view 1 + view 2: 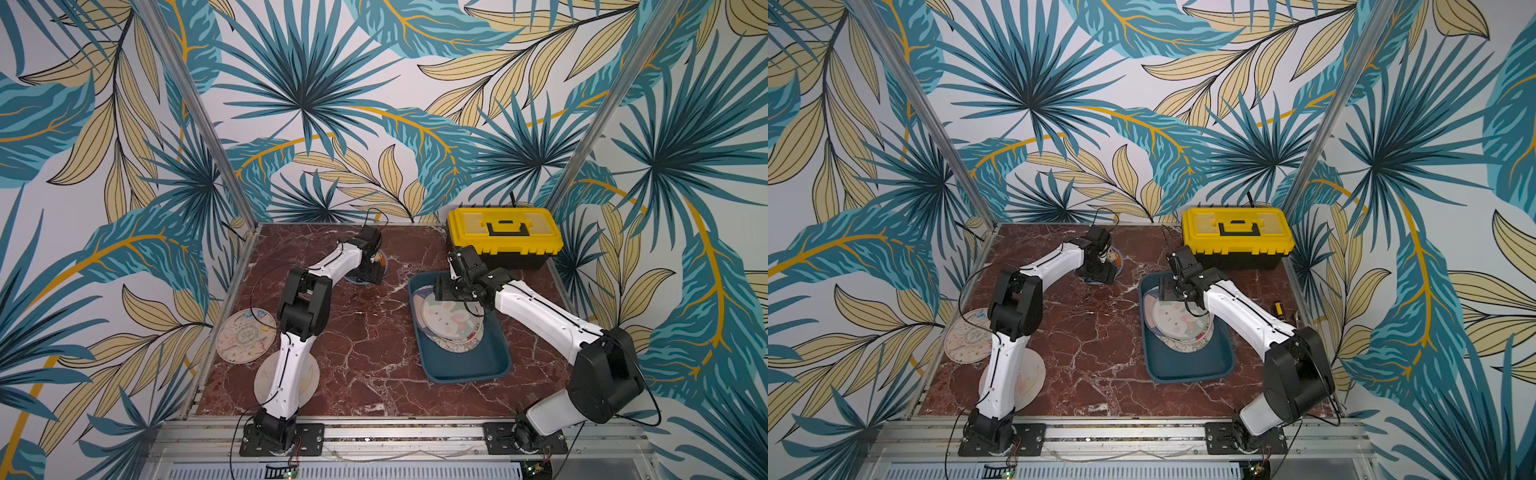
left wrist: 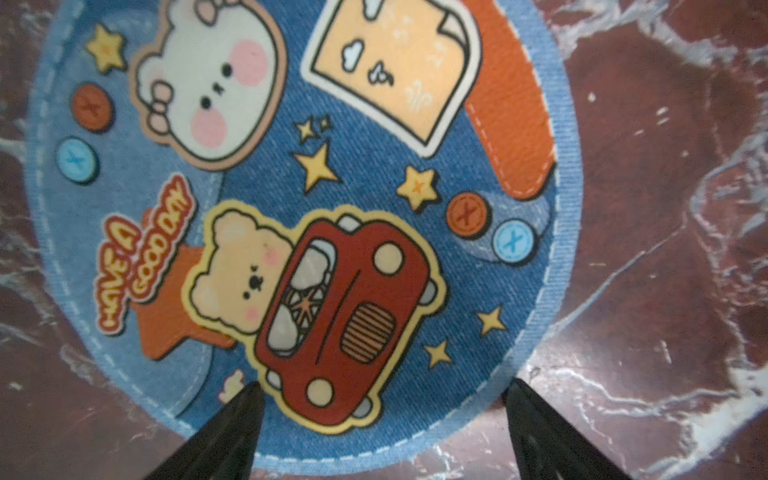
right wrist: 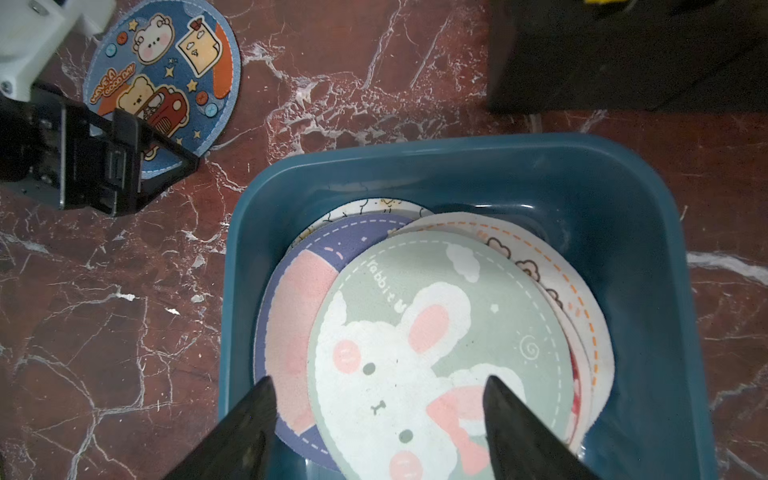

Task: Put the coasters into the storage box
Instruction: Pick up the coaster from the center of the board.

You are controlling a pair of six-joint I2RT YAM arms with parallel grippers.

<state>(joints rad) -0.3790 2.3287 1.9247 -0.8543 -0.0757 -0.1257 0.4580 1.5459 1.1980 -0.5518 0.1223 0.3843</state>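
Left wrist view: left gripper (image 2: 383,382) gapes empty over the blue coaster (image 2: 303,195) edge, bare table (image 2: 665,216) alongside.

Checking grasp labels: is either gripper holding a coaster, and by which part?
Neither. The left gripper stands open over the blue coaster flat on the table; the right gripper is open above the rabbit coaster in the storage box.

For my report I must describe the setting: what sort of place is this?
Probably a robot test cell, not a home: two white-and-black robot arms are bolted to a silver aluminium rail, and leaf-printed wall panels on metal posts enclose one red marble-patterned tabletop.
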